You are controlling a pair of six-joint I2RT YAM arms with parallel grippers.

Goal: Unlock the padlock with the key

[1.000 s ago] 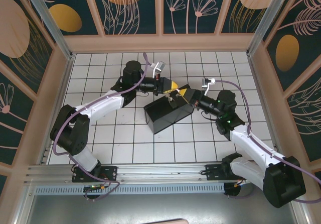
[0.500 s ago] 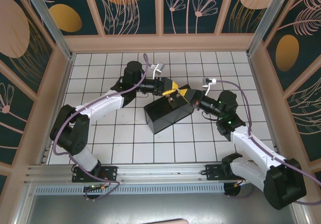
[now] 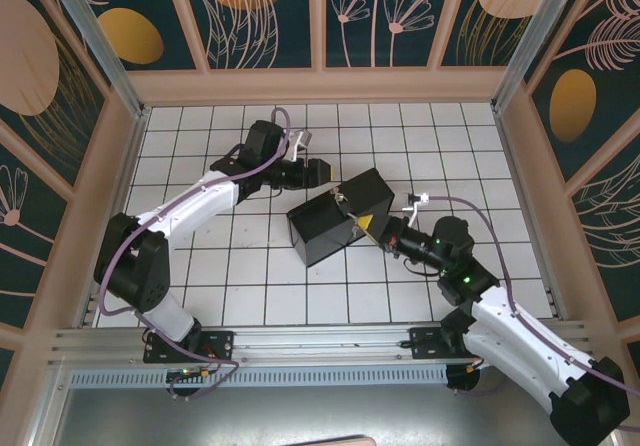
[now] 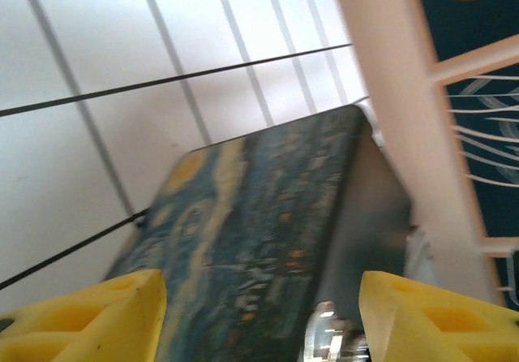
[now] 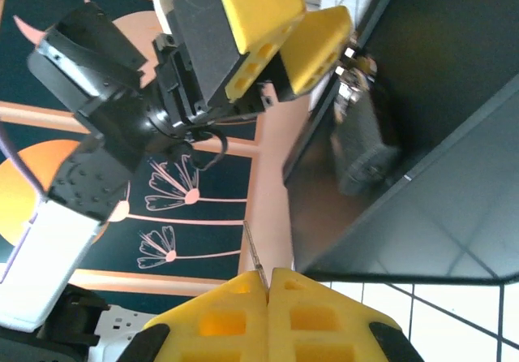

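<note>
- Top view: the box (image 3: 325, 231) sits near the middle of the table (image 3: 230, 286), turned askew to the tile lines. The left gripper (image 3: 318, 169) hangs just beyond the box's far-left corner, apart from it. The right gripper (image 3: 366, 228) is at the box's right side, close against it. The key is too small to make out here.
- Left wrist view: the left gripper's yellow fingers (image 4: 97, 317) stand wide apart with nothing between them, so that gripper is released. Below them lies the box's painted side, and a bit of shiny metal at its edge, likely the padlock (image 4: 328, 342), though it is blurred.
- Right wrist view: the right gripper's pads are clenched together, and the key (image 5: 254, 252) stands out from between them as a thin metal sliver, so the key is grasped. It points toward the box's dark side but is well short of the metal piece at the box's upper edge.
- Progress, as a judgement: the key is in hand, which is the first part done. Still left are bringing its tip to the keyhole, pushing it in and turning it. Whether the shackle is already loose cannot be told.
</note>
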